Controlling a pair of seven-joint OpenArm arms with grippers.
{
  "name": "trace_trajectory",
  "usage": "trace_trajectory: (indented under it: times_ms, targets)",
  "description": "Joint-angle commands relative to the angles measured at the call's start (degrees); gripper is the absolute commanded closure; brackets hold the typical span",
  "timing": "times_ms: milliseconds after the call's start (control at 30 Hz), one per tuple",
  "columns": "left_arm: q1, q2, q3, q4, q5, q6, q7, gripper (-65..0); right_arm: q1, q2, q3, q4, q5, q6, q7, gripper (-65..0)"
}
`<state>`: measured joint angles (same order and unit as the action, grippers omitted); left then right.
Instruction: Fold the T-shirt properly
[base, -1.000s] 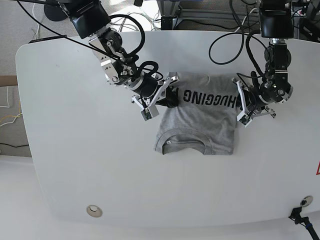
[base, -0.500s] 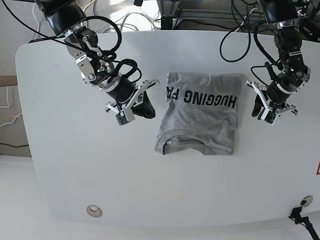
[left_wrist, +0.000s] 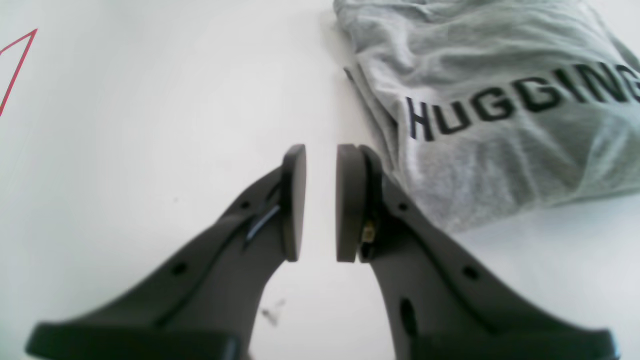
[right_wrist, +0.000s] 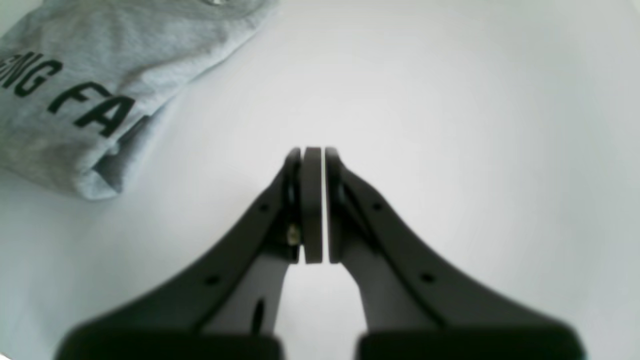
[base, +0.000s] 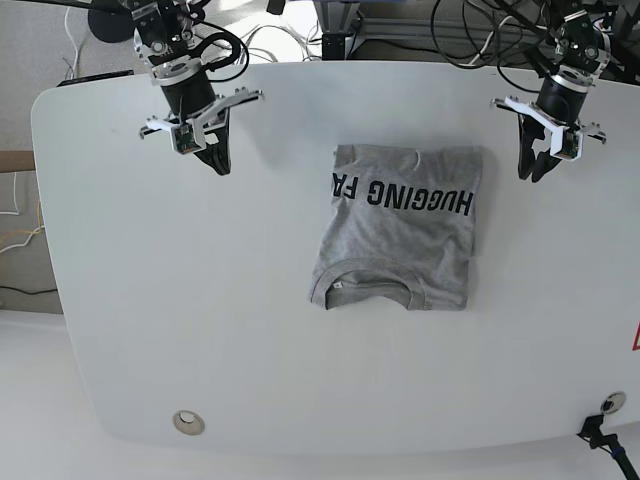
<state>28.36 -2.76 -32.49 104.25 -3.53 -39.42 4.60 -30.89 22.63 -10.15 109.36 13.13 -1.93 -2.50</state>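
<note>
the right gripper (base: 216, 160) hangs over the table (base: 150, 300), well apart from the t-shirt (base: 400, 230) on its left side in the base view; its fingers sit almost together with only a hairline slit, holding nothing. the t-shirt lies folded flat near the table's middle, lettering up, collar (base: 368, 290) toward the near edge. the left gripper (base: 535, 168) hangs just off the t-shirt's upper right corner, fingers a small gap apart, empty.

A white table (base: 150, 300) with rounded corners carries a round metal grommet (base: 187, 422) near its front edge. Black cables (base: 455, 30) trail behind it. A red line marking (left_wrist: 17, 65) shows on its surface.
</note>
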Motion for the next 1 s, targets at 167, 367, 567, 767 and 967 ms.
trace_trajectory:
  times_ms: [167,367,567,767,967]
  targets:
    - [13.4,4.7,-1.2,5.8,-1.3,-0.6,-1.7,-8.6,-14.9,-3.3,5.8,4.1,-1.1,2.2,6.9,0.0]
    - [23.4,6.0,-2.5,5.9,-4.5,-0.6,-1.7,-8.6,-26.1,-3.6,7.6,4.2,-1.1,2.2,9.6,0.0]
    - [29.8,6.1,-3.0,4.6,-5.5,-0.6,-1.7,-8.6,-35.7,-3.6,7.3,3.8,-1.1,2.2,9.6,0.0]
    - [30.1,6.5,-0.8,-4.5,-5.1,-0.6,-1.7,-8.6,-36.7,-6.7,7.2,-6.2,-1.1,2.2,9.6,0.0]
    - [24.2,3.2,5.9,-19.1,-0.2,-0.6,-1.7,-8.6,-27.8,-6.8,2.3,-22.0,-1.1,2.2,9.6,0.0]
